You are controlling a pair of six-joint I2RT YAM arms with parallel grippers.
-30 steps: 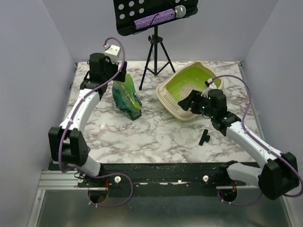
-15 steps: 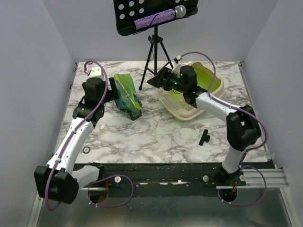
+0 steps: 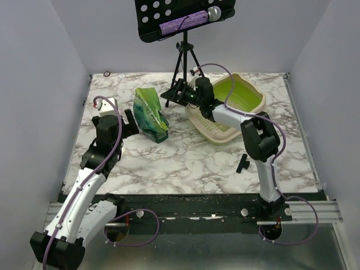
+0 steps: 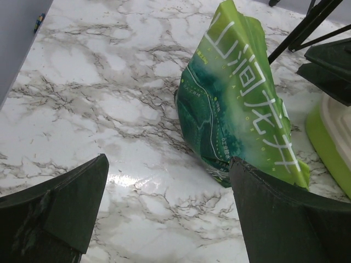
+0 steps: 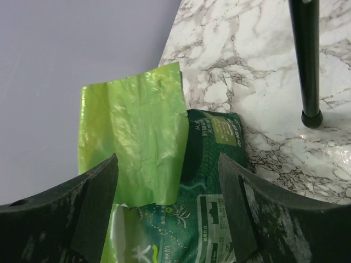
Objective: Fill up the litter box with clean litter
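With the beige plastic litter box [image 3: 228, 109], lime-green inside, at the marble table's [image 3: 185, 157] far right, both empty, spread-fingered grippers, left [image 3: 130, 121] and right [image 3: 174, 91], flank the upright glossy green bag [image 3: 149, 114], apparently preparing to grasp it for pouring.

The top external view looks down from above and behind the arm bases, covering the whole table [image 3: 185, 163]. The left wrist view looks low across the tabletop, close to the bag [image 4: 241, 104], between its own fingers [image 4: 60, 208]. The right wrist view looks down at close range on the bag's top. All three views share the bag [image 3: 149, 114].
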